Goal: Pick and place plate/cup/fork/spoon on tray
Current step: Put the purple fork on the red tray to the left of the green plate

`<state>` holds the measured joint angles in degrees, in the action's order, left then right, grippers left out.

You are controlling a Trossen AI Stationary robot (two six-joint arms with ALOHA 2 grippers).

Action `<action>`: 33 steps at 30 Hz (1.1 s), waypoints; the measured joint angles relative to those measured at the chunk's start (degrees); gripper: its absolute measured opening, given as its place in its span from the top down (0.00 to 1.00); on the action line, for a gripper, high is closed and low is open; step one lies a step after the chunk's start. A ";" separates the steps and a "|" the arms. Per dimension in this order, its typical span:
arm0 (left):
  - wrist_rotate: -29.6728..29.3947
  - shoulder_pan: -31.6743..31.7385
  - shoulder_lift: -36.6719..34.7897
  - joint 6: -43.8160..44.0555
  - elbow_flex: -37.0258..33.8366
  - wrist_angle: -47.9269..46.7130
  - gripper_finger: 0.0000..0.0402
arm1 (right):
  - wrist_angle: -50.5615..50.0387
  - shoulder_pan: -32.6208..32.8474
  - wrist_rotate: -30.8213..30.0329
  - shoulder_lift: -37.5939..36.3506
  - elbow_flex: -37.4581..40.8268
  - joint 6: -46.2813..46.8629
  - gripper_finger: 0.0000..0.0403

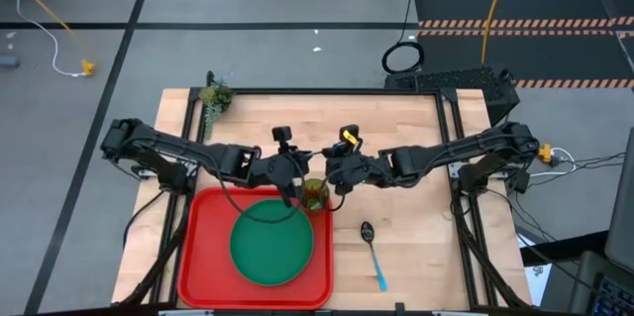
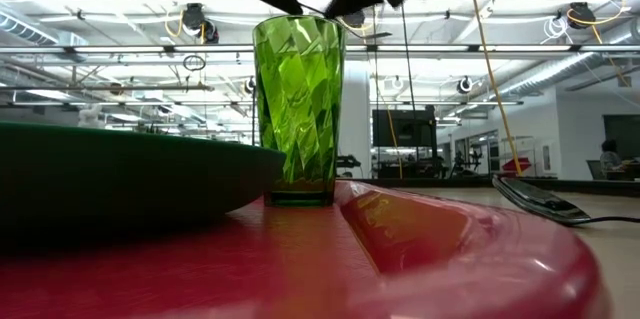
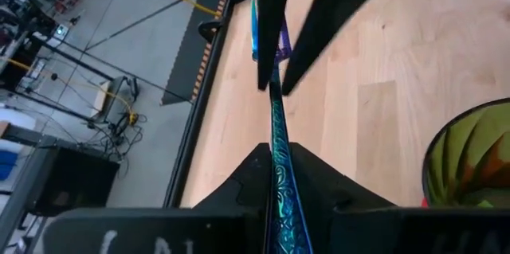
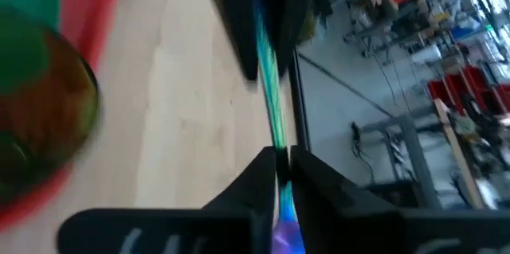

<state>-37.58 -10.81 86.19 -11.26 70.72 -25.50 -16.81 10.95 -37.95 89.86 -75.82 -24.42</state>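
The slim blue-teal fork (image 3: 279, 166) is held in the air between both grippers, well above the table, beyond the olive-green cup (image 1: 315, 194). The cup stands upright on its base in the far right corner of the red tray (image 1: 203, 257), beside the dark-green plate (image 1: 271, 244), which lies flat on the tray. My left gripper (image 1: 294, 187) and my right gripper (image 1: 334, 174) meet beyond the cup, both shut on the fork. The low view shows the fork as a thin line (image 2: 322, 7) between them, beyond the cup's rim. The spoon (image 1: 372, 250) lies on the table to the right of the tray. My left gripper pinches the fork's patterned shaft (image 3: 275, 138) between its two fingers, and the fork runs along them and out ahead toward the other gripper. The fork is clear of the table and the cup. Which end it has, I cannot tell. My right gripper pinches the fork's shaft (image 4: 276, 144) between its two fingers, coming from the table's right side. The fork runs on ahead into the left gripper's fingers (image 4: 239, 23). It hangs clear beyond the cup.
A leafy green plant sprig (image 1: 213, 96) lies at the table's far left corner. The bare wooden table (image 1: 416, 138) lies to the right of and beyond the tray. The table's dark frame rails run along its left and right edges.
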 joint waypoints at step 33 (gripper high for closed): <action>7.27 -34.84 -4.26 97.77 -0.07 -49.70 0.91 | -3.44 7.35 -0.75 -15.36 0.11 -0.55 0.72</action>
<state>-30.31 -45.65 81.93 86.52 70.65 -75.20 -20.25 18.30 -38.70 74.50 -75.70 -24.97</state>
